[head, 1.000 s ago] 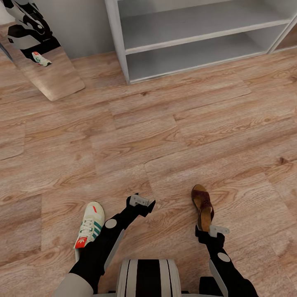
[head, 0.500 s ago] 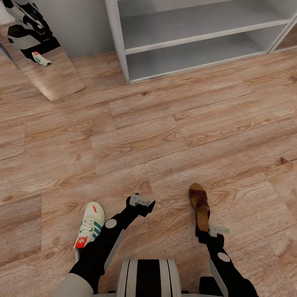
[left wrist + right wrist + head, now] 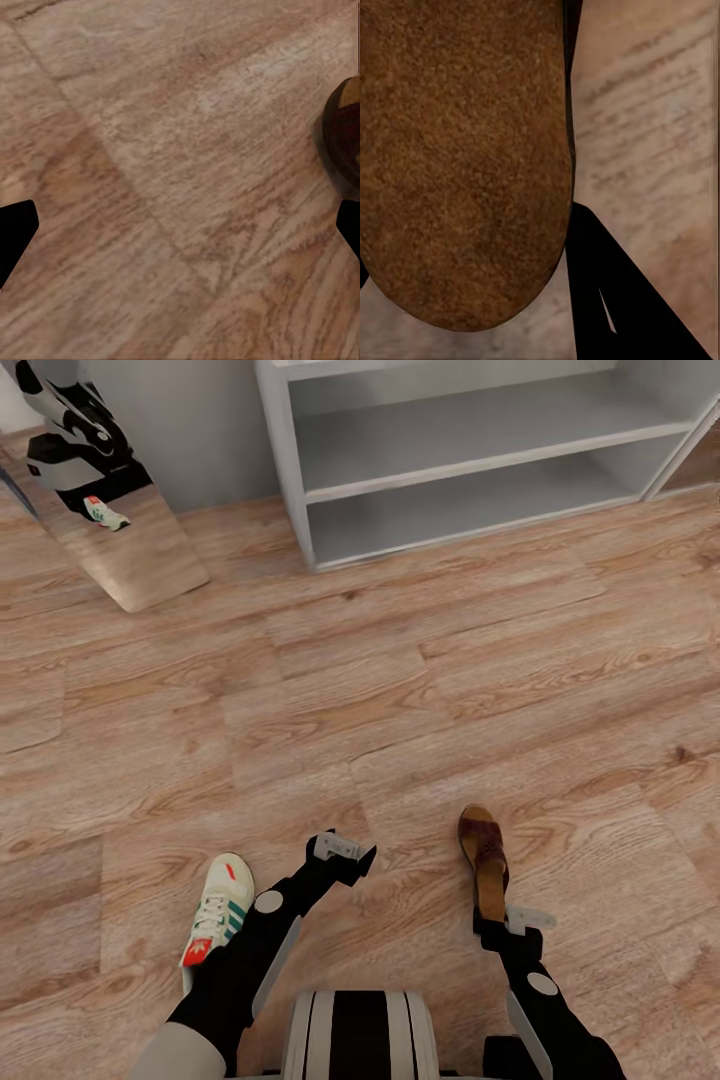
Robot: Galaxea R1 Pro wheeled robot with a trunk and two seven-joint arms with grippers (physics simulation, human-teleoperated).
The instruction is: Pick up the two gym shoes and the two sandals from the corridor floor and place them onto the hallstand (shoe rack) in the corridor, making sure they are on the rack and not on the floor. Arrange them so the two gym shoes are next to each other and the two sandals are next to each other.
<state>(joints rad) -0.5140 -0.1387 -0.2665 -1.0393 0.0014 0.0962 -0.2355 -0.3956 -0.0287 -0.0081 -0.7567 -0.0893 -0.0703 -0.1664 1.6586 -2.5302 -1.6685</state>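
Observation:
One gym shoe [image 3: 218,908] lies on the corridor floor [image 3: 400,690], just left of my left arm. My left gripper [image 3: 348,851] hovers open over bare planks; in the left wrist view [image 3: 180,232] its two dark tips stand far apart. A dark brown sandal [image 3: 484,853] points away from me, and my right gripper [image 3: 499,913] is shut on its heel end. Close to the right wrist camera, the sandal's brown insole [image 3: 457,150] sits beside one dark finger [image 3: 619,300]. The sandal's toe [image 3: 343,135] also shows in the left wrist view. The hallstand [image 3: 285,480] stands ahead with two open shelf slots.
A leaning mirror [image 3: 130,550] at the far left shows my reflection and a reflected sneaker. A grey wall runs behind it. A broad stretch of plank floor lies between me and the hallstand.
The sandal in my right gripper swung slightly left and flattened out. The head view then tipped a little, so the hallstand sits lower in the picture. My left arm stayed put.

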